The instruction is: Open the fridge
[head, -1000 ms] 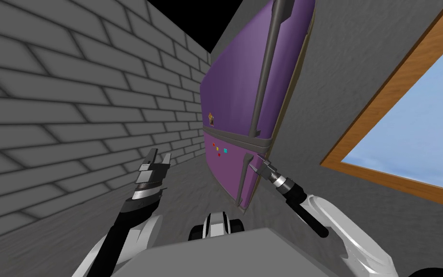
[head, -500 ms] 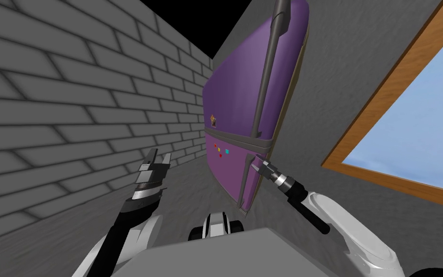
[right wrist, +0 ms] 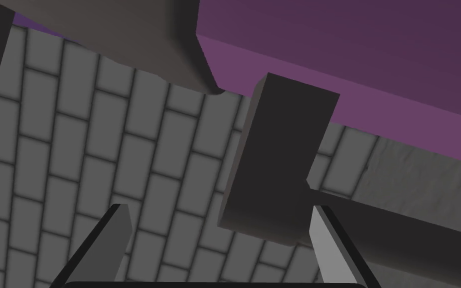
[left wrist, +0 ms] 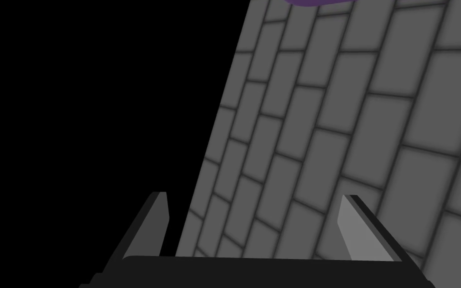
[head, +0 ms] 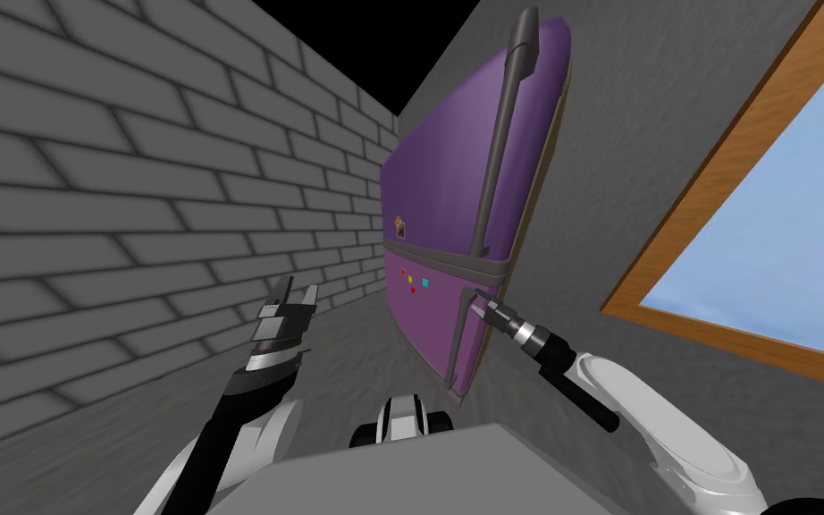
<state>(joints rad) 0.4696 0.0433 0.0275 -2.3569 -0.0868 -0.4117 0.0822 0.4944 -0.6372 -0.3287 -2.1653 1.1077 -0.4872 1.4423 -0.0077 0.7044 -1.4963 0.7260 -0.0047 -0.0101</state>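
A: Since a second ago the robot has shifted its stance, and the right gripper [head: 478,300] has edged up to the top end of the lower handle [head: 455,344].

B: Fridge location?

A: The fridge [head: 441,179] stands against the grey wall, between the brick wall [head: 133,179] and the window [head: 759,223]. Both doors appear shut.

B: Jaw state?

A: Right: spread, pinching nothing. The right wrist view shows the handle's dark block [right wrist: 279,160] between the fingers [right wrist: 327,245], hard by one and well apart from the other. Whether they touch cannot be told. The left gripper [head: 292,299] is spread and empty, held aside facing the brick wall.

B: Procedure for this step?

A: By my judgement:
1. Centre the handle between the fingers before closing.
2. Close on the bar just below the block.
3. Pull along the door's arc, not straight back.

Caution: an off-centre grip may twist loose under load.
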